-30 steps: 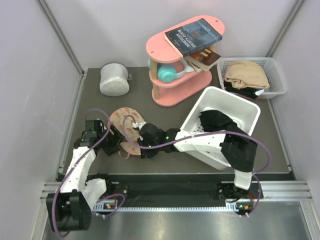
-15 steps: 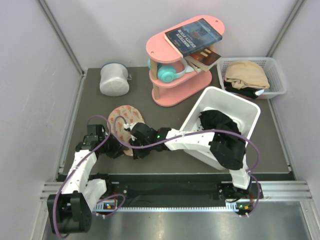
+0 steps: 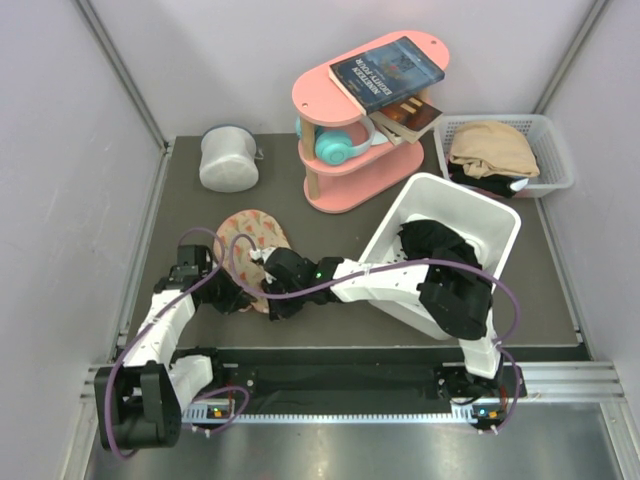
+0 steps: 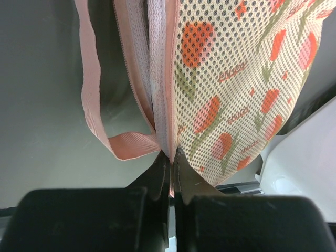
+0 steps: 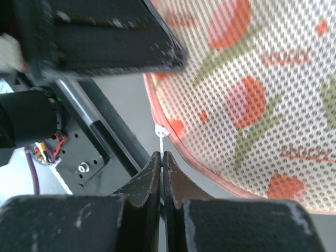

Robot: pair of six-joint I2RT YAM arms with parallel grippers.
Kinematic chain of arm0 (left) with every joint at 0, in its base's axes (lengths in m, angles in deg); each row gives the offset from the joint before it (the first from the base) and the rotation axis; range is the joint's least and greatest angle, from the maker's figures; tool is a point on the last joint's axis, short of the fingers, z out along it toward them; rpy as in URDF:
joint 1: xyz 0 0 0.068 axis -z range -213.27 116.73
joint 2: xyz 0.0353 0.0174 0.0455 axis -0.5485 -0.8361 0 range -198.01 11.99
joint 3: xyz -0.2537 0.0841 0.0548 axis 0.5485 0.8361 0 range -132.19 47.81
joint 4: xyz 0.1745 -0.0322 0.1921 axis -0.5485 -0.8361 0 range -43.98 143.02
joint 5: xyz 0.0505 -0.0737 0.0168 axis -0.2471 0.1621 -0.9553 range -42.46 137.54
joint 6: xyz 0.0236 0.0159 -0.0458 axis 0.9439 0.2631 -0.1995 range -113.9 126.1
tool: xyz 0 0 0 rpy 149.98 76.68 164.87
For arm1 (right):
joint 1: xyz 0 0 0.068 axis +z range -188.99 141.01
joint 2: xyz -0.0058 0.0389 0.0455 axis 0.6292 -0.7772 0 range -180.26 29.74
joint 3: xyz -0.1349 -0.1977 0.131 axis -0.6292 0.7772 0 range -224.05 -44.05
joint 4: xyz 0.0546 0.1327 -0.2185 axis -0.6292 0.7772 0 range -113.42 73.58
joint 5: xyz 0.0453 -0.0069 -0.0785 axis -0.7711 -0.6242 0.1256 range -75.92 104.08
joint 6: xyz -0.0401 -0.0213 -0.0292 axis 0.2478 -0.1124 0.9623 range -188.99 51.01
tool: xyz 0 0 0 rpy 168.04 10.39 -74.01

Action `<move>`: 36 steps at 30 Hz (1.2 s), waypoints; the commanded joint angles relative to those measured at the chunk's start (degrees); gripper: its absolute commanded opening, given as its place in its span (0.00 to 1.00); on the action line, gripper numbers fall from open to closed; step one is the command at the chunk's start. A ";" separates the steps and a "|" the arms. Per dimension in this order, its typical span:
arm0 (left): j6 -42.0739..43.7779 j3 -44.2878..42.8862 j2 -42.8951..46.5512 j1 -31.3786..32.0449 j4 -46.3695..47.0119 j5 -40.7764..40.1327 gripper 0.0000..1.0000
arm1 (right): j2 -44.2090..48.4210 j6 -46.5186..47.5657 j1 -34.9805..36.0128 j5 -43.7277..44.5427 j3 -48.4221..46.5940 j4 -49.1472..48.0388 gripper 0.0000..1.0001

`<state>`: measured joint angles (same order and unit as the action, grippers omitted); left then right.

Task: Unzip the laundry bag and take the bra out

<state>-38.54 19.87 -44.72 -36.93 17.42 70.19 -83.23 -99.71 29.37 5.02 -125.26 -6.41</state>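
A metal rail (image 3: 560,378) is bordering the near edge of a dark grey table (image 3: 200,215), which is being enclosed by pale walls (image 3: 60,150). Toward the left front, the bag (image 3: 250,232) is being pinched at its pink-trimmed rim by the left gripper (image 4: 170,157). The right gripper (image 5: 161,156) is being held pressed together just beside it, at a thin white tab (image 5: 161,131); whether the tab is gripped cannot be told. Red lettering on the mesh reads "ENJOY". The bag is lying with its long axis running near to far, rounded end pointing away.
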 commanded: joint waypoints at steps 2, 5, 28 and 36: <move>2.54 -3.61 -2.61 -0.12 3.07 -2.35 0.00 | 4.86 -1.45 -1.64 1.15 4.74 -1.72 0.00; 3.33 -4.57 -3.40 -0.12 2.99 -3.14 0.00 | 6.88 -2.32 -3.13 1.50 7.55 -2.69 0.00; 14.05 -18.19 -17.55 -0.21 0.71 -4.98 0.06 | 9.52 1.28 -4.99 4.05 9.58 -0.49 0.00; 13.27 -16.54 -15.11 -0.29 -1.93 -5.69 0.75 | 4.96 0.75 -1.56 1.86 4.49 -0.23 0.00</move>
<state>-25.65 2.52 -63.28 -36.95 16.68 66.32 -76.15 -99.53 25.85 8.48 -115.89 -7.06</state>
